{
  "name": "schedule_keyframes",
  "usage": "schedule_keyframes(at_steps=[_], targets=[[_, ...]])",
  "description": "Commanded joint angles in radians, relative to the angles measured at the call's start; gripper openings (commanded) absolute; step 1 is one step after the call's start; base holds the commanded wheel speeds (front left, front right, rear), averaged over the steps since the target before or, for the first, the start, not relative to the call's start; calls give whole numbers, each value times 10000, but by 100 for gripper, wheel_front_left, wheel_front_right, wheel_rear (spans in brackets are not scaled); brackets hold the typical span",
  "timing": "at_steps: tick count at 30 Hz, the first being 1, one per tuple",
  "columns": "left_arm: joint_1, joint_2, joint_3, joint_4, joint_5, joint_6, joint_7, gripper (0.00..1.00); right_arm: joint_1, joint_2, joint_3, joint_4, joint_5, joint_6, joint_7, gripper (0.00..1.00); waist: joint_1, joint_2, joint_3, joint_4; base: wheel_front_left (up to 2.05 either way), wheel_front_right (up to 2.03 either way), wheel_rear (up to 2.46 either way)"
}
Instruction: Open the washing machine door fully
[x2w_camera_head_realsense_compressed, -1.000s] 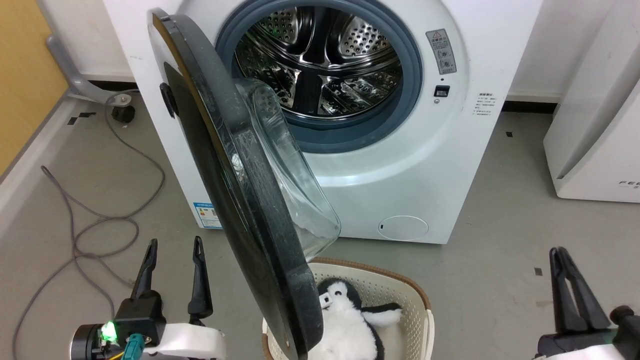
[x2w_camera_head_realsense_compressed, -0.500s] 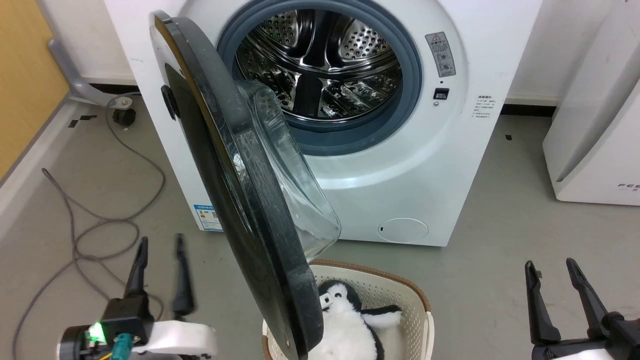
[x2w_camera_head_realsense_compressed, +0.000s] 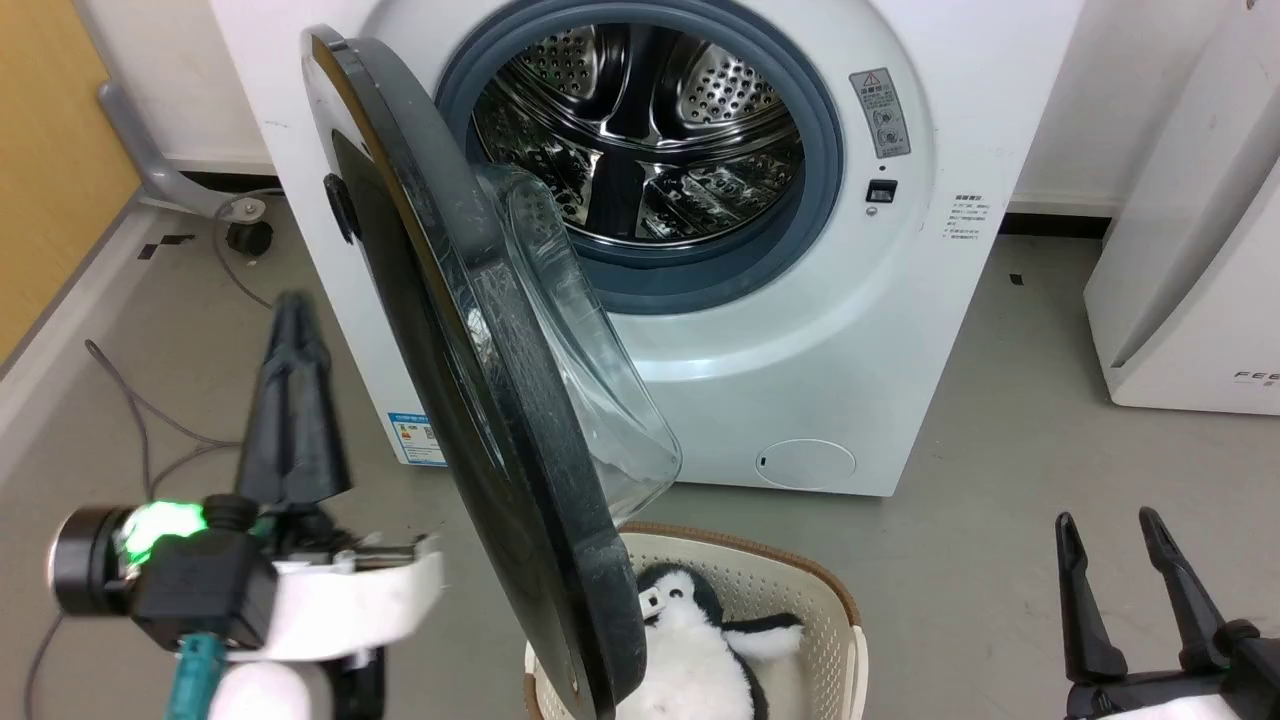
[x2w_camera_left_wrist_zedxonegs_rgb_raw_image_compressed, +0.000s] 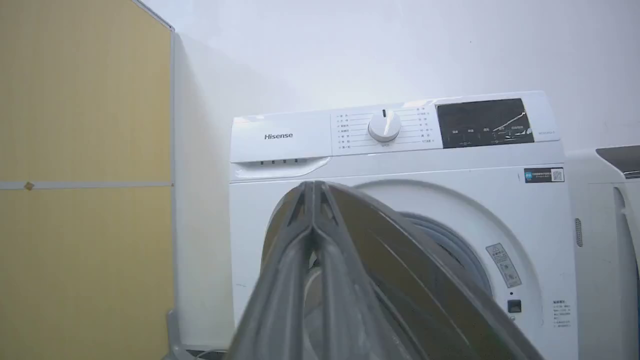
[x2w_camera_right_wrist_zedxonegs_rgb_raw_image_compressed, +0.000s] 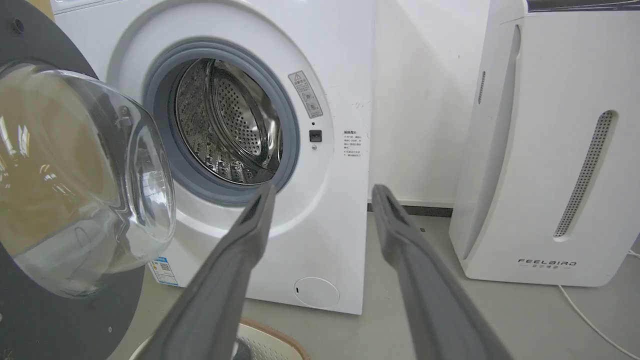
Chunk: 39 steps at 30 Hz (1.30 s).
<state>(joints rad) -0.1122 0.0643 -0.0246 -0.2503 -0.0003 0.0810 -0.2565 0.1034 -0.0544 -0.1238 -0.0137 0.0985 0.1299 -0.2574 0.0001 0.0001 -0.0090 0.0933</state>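
The white washing machine (x2w_camera_head_realsense_compressed: 880, 330) fills the middle of the head view, its steel drum (x2w_camera_head_realsense_compressed: 640, 130) exposed. Its door (x2w_camera_head_realsense_compressed: 470, 400), black-rimmed with a clear glass bowl (x2w_camera_head_realsense_compressed: 590, 370), stands swung out about halfway, edge-on toward me. My left gripper (x2w_camera_head_realsense_compressed: 293, 310) is raised to the left of the door's outer face, fingers pressed together and shut, holding nothing. In the left wrist view those closed fingers (x2w_camera_left_wrist_zedxonegs_rgb_raw_image_compressed: 312, 187) point at the door's black rim (x2w_camera_left_wrist_zedxonegs_rgb_raw_image_compressed: 400, 260). My right gripper (x2w_camera_head_realsense_compressed: 1105, 520) sits low at the right, open; in the right wrist view the washing machine (x2w_camera_right_wrist_zedxonegs_rgb_raw_image_compressed: 345, 75) lies ahead.
A cream laundry basket (x2w_camera_head_realsense_compressed: 810, 575) holding a plush penguin (x2w_camera_head_realsense_compressed: 690, 640) stands under the door's lower edge. A white FEELBIRD appliance (x2w_camera_head_realsense_compressed: 1190, 250) stands right of the machine. Grey cables (x2w_camera_head_realsense_compressed: 130, 410) trail over the floor at the left, beside a yellow wall panel (x2w_camera_head_realsense_compressed: 50, 150).
My left gripper has risen and shut its fingers, moving up beside the door's outer face. The right gripper opened earlier and now holds still. The door has not swung.
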Motion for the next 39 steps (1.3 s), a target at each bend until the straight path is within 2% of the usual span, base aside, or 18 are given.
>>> schedule_keyframes(at_steps=[1, 9, 18, 30, 39], targets=[[-199, 27, -280, -344, 108, -128, -53, 0, 153, 41, 6, -120, 75, 8, -43, 100, -1, -1, -10, -13, 0, 0, 0], [-480, -28, -2055, -1213, 221, -603, -53, 0, 156, 41, 77, -207, 142, 8, -43, 100, -1, -1, -30, -79, 0, 0, 0], [-343, 62, -4122, -1080, 494, -1112, -53, 0, 166, 41, 109, -274, 133, 8, -43, 100, -1, -1, -47, -124, 0, 0, 0], [450, 293, -5823, -348, 370, -1187, -53, 0, 214, 41, 47, -273, 161, 8, -43, 100, -1, -1, -70, 46, 0, 0, 0], [908, 474, -6209, 864, 149, -1023, -53, 0, 173, 41, 73, -217, 170, 8, -43, 100, -1, -1, -20, 131, 0, 0, 0]])
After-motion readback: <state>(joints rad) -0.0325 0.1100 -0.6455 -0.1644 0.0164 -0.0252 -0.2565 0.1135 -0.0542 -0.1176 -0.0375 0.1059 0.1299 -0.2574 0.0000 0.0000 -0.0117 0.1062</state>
